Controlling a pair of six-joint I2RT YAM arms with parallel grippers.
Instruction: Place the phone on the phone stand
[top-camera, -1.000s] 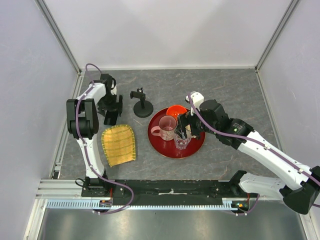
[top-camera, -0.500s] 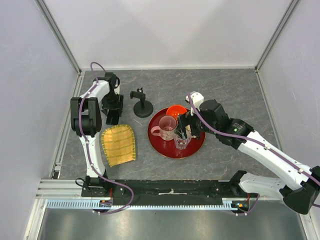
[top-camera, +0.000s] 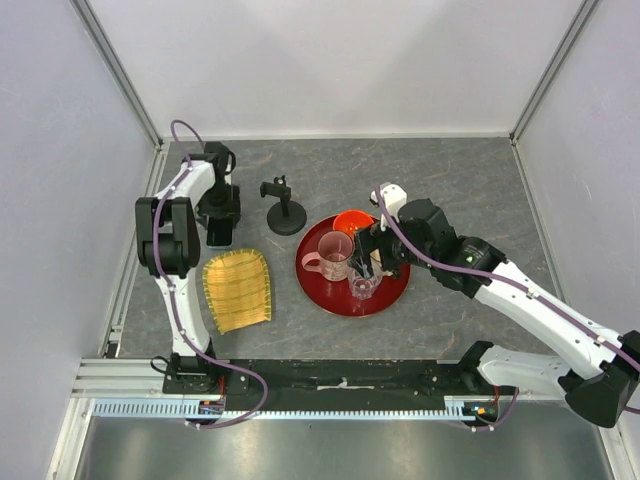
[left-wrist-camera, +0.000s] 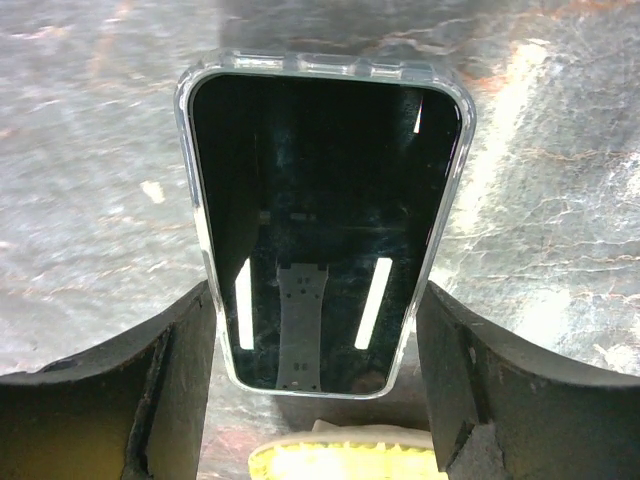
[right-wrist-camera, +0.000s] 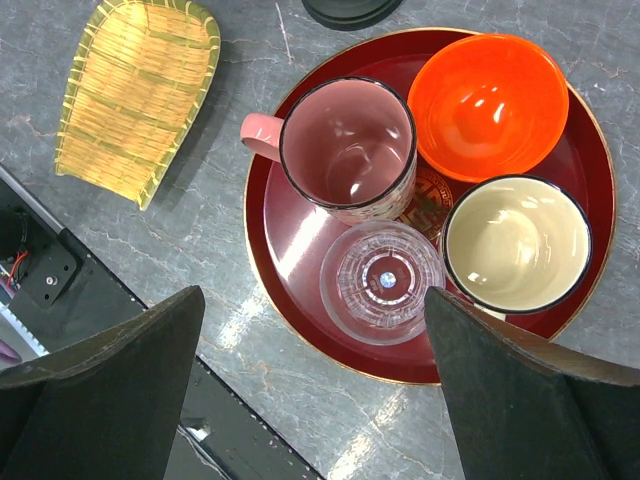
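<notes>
The phone (left-wrist-camera: 320, 220), black with a clear case and a glossy screen, sits between the fingers of my left gripper (left-wrist-camera: 315, 300), which is shut on its lower sides and holds it just above the grey table. In the top view the left gripper (top-camera: 220, 222) and phone (top-camera: 220, 236) are at the far left, just beyond the yellow mat. The phone stand (top-camera: 285, 210), black with a disc base and short post, stands to the right of the phone, apart from it. My right gripper (top-camera: 372, 262) is open and empty above the red tray (top-camera: 320, 290).
The yellow woven mat (top-camera: 238, 290) lies near the phone's near end (left-wrist-camera: 340, 462). The red tray (right-wrist-camera: 290, 240) holds a pink mug (right-wrist-camera: 348, 145), an orange bowl (right-wrist-camera: 490, 105), a cream cup (right-wrist-camera: 515, 243) and a clear glass (right-wrist-camera: 382, 282). Walls enclose the table.
My left gripper swung the phone slightly right, then back left and a little farther from the mat. The right arm has not moved.
</notes>
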